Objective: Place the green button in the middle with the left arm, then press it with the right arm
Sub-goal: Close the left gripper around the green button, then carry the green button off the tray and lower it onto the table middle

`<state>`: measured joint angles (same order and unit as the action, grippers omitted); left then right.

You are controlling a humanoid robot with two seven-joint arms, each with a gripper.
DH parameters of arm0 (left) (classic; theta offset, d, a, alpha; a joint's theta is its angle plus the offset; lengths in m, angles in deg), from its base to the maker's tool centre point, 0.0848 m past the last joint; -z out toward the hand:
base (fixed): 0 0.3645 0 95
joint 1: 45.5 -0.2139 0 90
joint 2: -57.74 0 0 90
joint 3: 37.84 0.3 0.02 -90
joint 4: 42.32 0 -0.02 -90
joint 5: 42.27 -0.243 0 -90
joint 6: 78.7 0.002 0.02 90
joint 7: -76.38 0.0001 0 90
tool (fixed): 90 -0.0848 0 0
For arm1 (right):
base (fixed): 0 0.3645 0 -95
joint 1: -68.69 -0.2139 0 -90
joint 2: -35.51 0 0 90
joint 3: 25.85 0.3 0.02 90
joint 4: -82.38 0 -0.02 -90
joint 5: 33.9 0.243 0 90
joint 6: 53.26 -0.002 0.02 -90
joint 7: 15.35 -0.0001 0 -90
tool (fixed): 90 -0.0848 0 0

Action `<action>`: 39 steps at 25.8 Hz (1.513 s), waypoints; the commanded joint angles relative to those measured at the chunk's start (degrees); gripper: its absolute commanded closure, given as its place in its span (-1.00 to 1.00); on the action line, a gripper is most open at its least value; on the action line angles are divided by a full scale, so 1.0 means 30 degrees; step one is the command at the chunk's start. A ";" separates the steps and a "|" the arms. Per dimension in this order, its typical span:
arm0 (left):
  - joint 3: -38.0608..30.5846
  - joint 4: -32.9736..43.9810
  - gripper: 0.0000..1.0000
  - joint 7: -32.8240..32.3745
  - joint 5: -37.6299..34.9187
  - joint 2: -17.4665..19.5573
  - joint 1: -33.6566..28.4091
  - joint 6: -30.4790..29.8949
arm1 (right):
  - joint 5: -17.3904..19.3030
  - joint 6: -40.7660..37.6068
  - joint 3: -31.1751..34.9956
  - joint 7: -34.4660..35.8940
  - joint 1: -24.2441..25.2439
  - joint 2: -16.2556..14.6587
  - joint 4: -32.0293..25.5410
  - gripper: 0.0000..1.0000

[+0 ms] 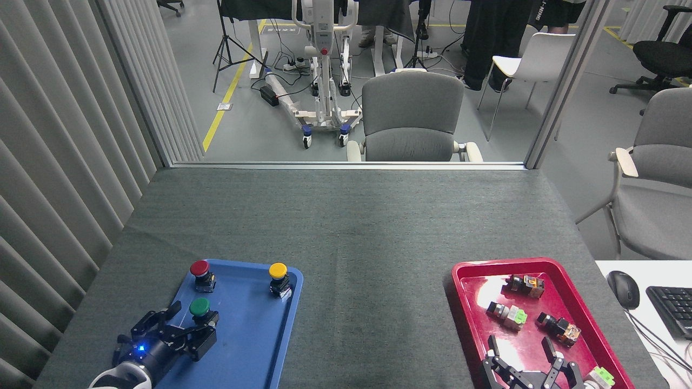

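Observation:
The green button [199,307] stands upright in the blue tray [254,335], near its left side. My left gripper [192,324] reaches in from the lower left with its blue light lit. It is open, one fingertip left of the button's cap and the other just below its black base; I cannot tell whether they touch it. My right gripper [522,350] is open at the bottom edge, over the red tray [462,302], holding nothing. The middle [373,302] is bare grey cloth between the two trays.
A red button [200,268] and a yellow button [278,272] stand at the blue tray's far corners. Several small switch parts [508,315] lie in the red tray. A mouse [623,289] and keyboard [673,308] sit on a white desk at the right.

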<state>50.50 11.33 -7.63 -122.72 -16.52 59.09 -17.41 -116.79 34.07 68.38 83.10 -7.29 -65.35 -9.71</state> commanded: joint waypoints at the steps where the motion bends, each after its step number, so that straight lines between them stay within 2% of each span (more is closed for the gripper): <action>1: 0.0437 -0.0336 -0.81 0.0025 -0.0018 -0.0089 0.0001 0.0018 | 0.0002 0.0041 -0.0004 0.0173 0.0013 -0.0130 -0.0036 -1.00; 4: 0.0437 -0.0658 -0.60 0.0025 0.0011 -0.0206 0.0089 0.0076 | 0.0002 0.0158 0.0025 0.0144 0.0013 0.0016 -0.0036 -1.00; 9: 0.0466 -0.1010 -0.03 -0.0209 -0.0018 -0.0206 0.0177 0.0076 | 0.0032 0.0040 -0.0004 0.0173 0.0100 0.0163 0.0023 -1.00; 10: 0.0466 -0.1010 0.14 -0.0239 -0.0018 -0.0206 0.0206 0.0018 | 0.0032 0.0070 0.0025 0.0173 0.0101 0.0163 0.0023 -1.00; 13: 0.0906 -0.1010 1.00 -0.0414 -0.0048 -0.0002 0.0206 -0.0450 | 0.0032 0.0129 0.0025 0.0115 0.0101 0.0163 0.0023 -1.00; 16: 0.0672 -0.0570 1.00 -0.0766 -0.0018 0.0497 0.0587 -0.3146 | 0.0032 0.0041 0.0054 0.0085 0.0130 0.0221 -0.0036 -1.00; 18: -0.0061 0.0836 1.00 -0.0473 0.0011 0.0819 0.0763 -0.5431 | 0.0032 0.0070 0.0025 0.0115 0.0130 0.0192 -0.0036 -1.00; 22: -0.0208 0.4351 1.00 0.1928 0.0128 0.0409 0.0616 -0.5431 | 0.0032 0.0070 0.0025 0.0144 0.0101 0.0134 -0.0036 -1.00; 24: 0.1580 0.4410 1.00 0.2427 0.0275 -0.0616 0.0587 -0.5431 | 0.0032 0.0041 0.0054 0.0144 0.0101 0.0134 -0.0036 -1.00; 28: 0.7086 0.2594 1.00 0.2339 0.0216 -0.2637 0.0587 -0.5431 | 0.0061 0.0011 0.0113 0.0115 0.0071 0.0134 -0.0006 -1.00; 31: 1.0486 0.2359 1.00 0.2046 0.0187 -0.3751 0.0587 -0.0363 | 0.0032 -0.0077 0.0142 0.0115 0.0042 0.0192 -0.0094 -1.00; 33: 1.0925 0.2066 1.00 0.1959 0.0187 -0.4484 0.0587 0.1658 | 0.0032 -0.0018 0.0054 0.0115 0.0071 0.0016 -0.0065 -1.00; 37: 1.0867 -0.0540 1.00 0.1929 0.0099 -0.6065 0.0880 0.2244 | 0.0178 -0.0047 0.0172 0.0173 -0.0016 -0.0101 -0.0006 -1.00; 39: 1.0867 -0.1303 1.00 0.1929 0.0157 -0.6329 0.1319 0.2478 | 0.0881 -0.0047 0.0084 0.0173 -0.0016 -0.0189 0.0023 -1.00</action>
<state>82.68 11.55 -1.79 -122.32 -33.31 61.73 -11.73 -115.95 33.96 68.76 83.22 -7.25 -65.56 -9.82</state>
